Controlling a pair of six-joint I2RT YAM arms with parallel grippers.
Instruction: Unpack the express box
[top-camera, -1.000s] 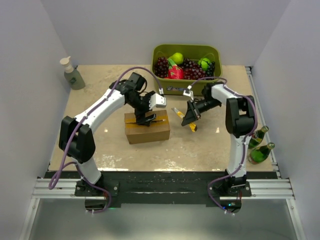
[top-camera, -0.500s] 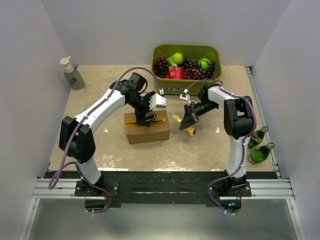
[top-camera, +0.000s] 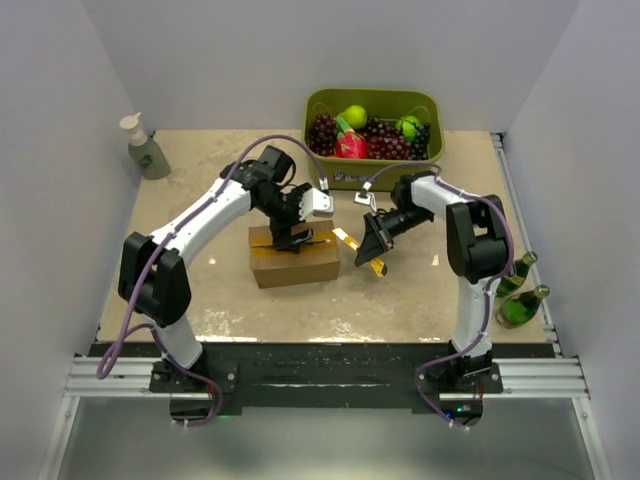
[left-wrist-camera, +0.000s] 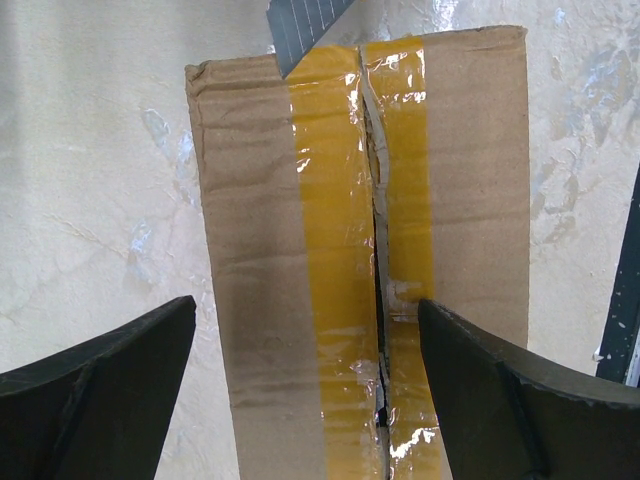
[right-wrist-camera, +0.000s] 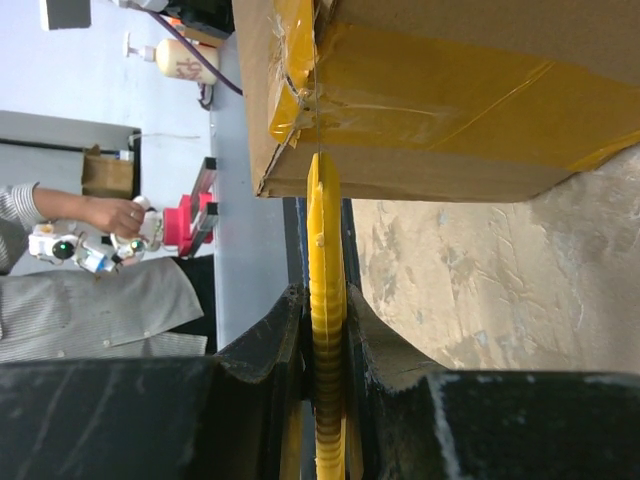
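Top external view, left gripper (top-camera: 298, 238) held apart over express box (top-camera: 296, 264), right gripper (top-camera: 368, 248) at its 3 o'clock, clamped on yellow cutter (right-wrist-camera: 325, 250).

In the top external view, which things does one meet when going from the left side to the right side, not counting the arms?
soap bottle → express box → yellow cutter → green bottles
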